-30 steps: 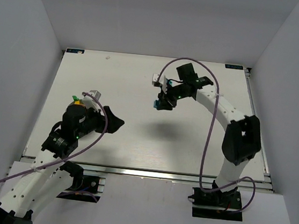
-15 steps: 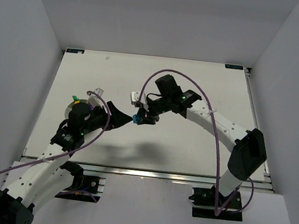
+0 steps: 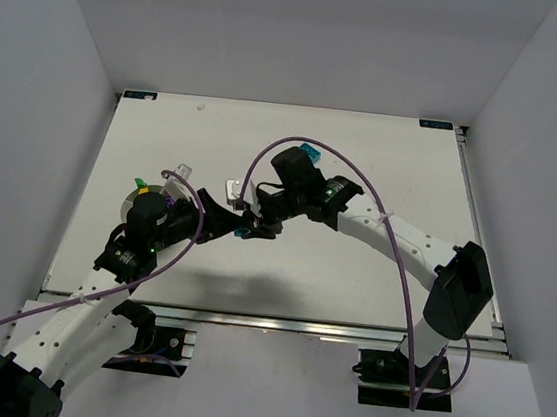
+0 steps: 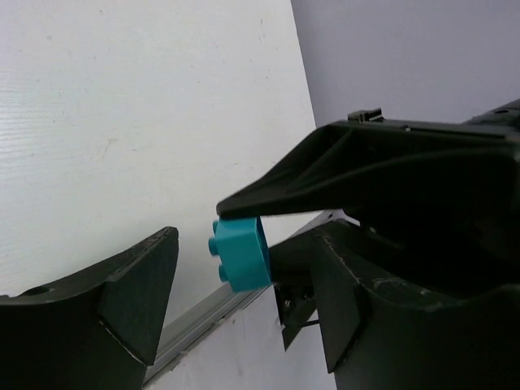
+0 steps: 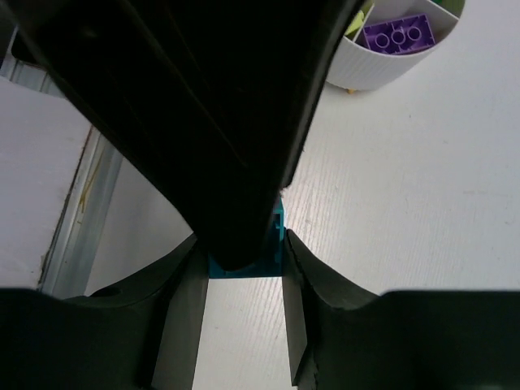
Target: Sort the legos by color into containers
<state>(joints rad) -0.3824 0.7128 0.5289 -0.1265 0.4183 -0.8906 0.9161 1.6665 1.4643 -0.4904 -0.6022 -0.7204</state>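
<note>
A cyan lego (image 4: 241,252) hangs above the table, pinched by my right gripper (image 5: 242,284), which is shut on it. In the top view the cyan lego (image 3: 244,232) sits between both arms' tips. My left gripper (image 4: 244,280) is open, its fingers on either side of the brick; a gap shows on the left side. The left finger (image 5: 203,106) hides most of the brick in the right wrist view. The white bowl (image 5: 366,69) holds a purple lego (image 5: 398,34). From above, the bowl (image 3: 132,196) is largely hidden by the left arm.
A second cyan brick (image 3: 310,154) lies on the table behind the right arm. The table's near metal rail (image 3: 276,321) runs in front of both arm bases. Grey walls close in the left, right and back sides.
The right arm has swung left and forward with the cyan brick, bringing it between the left gripper's fingers. The left gripper's jaws have narrowed a little.
</note>
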